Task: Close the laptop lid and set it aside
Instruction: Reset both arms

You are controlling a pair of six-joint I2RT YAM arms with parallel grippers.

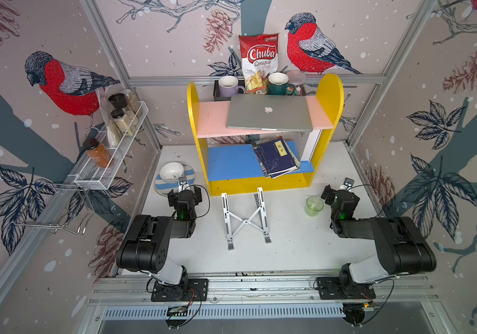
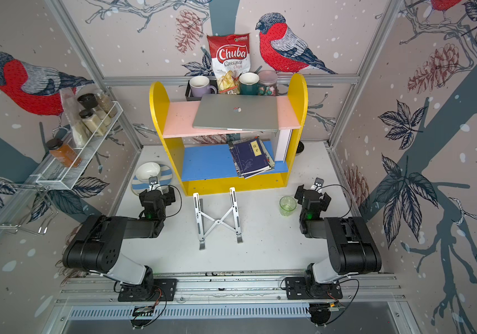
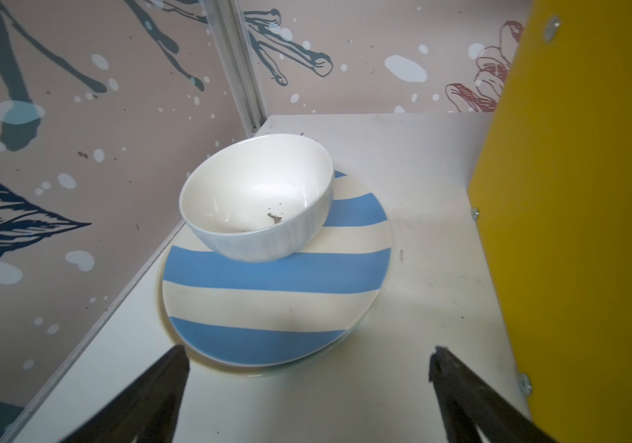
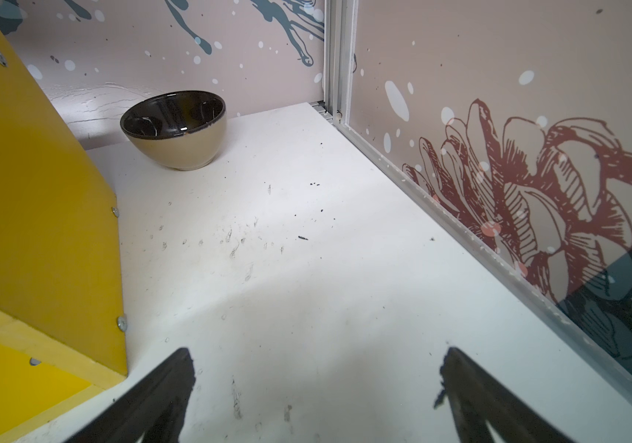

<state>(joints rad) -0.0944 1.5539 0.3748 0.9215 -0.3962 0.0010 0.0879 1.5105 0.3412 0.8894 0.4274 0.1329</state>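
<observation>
Left gripper (image 3: 308, 362): fingers apart, empty, near the striped plate (image 3: 268, 291). Laptop (image 1: 270, 114): lid (image 1: 248, 112) shut, lying flat on the pink shelf (image 1: 211, 118). Right gripper (image 4: 316, 362): fingers apart, empty, above the bare bench (image 4: 306, 249). The task is judged complete, so route any arm motion low and clear of the shelf.

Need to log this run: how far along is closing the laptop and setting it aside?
Done: the lid lies shut on the laptop, which rests on the pink shelf, off the folding stand. In hand: nothing; the left gripper and right gripper are open and empty. Left: nothing apparent.
</observation>
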